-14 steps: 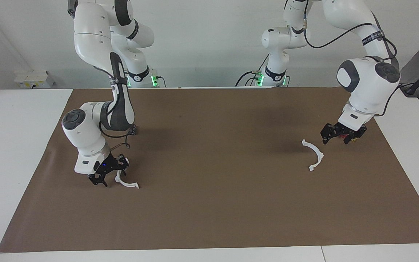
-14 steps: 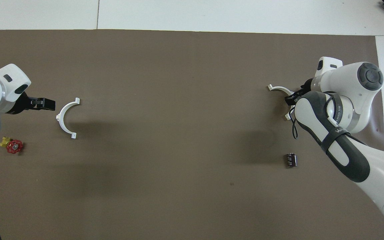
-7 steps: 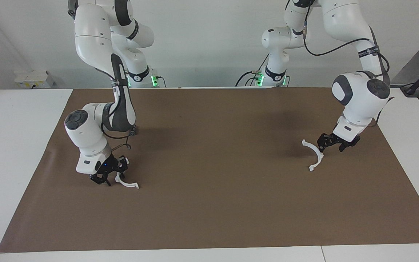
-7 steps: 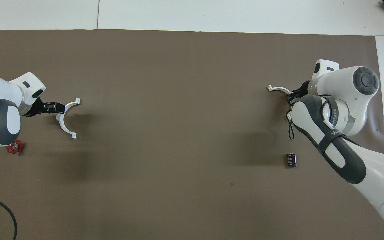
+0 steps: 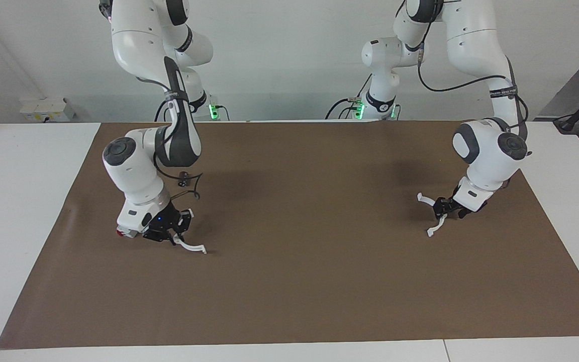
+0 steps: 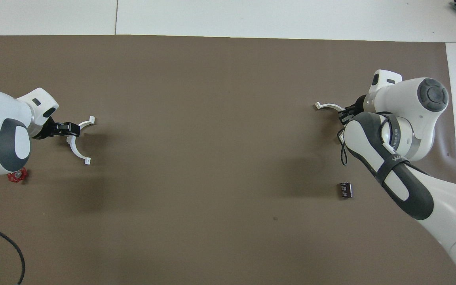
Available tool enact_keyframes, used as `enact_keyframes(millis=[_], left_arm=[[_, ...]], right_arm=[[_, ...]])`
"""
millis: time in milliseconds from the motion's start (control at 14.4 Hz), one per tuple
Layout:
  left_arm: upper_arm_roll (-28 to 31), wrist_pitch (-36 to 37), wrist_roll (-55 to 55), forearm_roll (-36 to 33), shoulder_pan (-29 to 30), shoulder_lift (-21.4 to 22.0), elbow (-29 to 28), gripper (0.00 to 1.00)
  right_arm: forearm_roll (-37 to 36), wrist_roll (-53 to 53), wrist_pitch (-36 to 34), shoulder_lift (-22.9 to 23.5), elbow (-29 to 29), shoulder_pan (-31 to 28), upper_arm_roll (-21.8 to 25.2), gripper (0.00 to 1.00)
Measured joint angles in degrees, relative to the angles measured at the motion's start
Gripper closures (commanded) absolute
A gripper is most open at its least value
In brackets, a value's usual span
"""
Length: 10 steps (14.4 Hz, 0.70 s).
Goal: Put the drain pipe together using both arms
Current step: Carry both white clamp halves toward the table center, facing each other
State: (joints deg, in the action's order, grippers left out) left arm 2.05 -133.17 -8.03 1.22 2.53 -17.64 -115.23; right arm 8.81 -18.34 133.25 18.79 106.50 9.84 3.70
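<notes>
The drain pipe is two separate white half-ring arcs on the brown mat. One arc (image 5: 192, 246) (image 6: 325, 105) is toward the right arm's end. My right gripper (image 5: 171, 235) (image 6: 344, 115) is shut on the middle of it and holds it low over the mat. The other arc (image 5: 434, 223) (image 6: 76, 148) is toward the left arm's end and rests on the mat. My left gripper (image 5: 443, 209) (image 6: 69, 128) is down at the mat with its fingers closing on the arc's middle. The two arcs are far apart.
A small dark cylinder (image 6: 345, 190) (image 5: 184, 176) lies nearer to the robots than the right arm's arc. A red handwheel (image 6: 16, 175) peeks out from under the left arm. A black cable (image 6: 2, 245) curls at the mat's near corner.
The right gripper closed on its arc and carried it a little toward the table's middle. The left gripper came down over its arc's middle and its fingers began to narrow onto it.
</notes>
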Motion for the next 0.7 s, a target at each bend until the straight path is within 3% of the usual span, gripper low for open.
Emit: enact_keyframes(millis=[139,348,557,627,697], left_arm=[[0.0,0.0,0.0,0.0,0.0,0.0,-0.4,0.3],[0.0,0.0,0.0,0.0,0.0,0.0,-0.5,0.52],[0.0,0.3,0.1,0.1,0.0,0.1,-0.5,0.69],[0.0,1.1,0.1,0.1,0.0,0.3,-0.5,0.78],[0.0,2.0,0.1,0.1,0.0,0.7,-0.5,0.96]], right_arm=[[-2.0,11.5,-3.8,-3.1,0.0,4.1,0.0,1.0],[-8.7,30.7,-4.8,-4.4,0.2,10.8,-0.1,1.0],[-9.9,42.5,-4.7,-4.1,0.9,16.6,-0.2,1.0],[-10.2,45.4,-4.6,-3.6,1.0,18.2,-0.2,1.0],[-10.3,46.9,-4.1,-3.2,1.1,19.4,-0.2,1.0]])
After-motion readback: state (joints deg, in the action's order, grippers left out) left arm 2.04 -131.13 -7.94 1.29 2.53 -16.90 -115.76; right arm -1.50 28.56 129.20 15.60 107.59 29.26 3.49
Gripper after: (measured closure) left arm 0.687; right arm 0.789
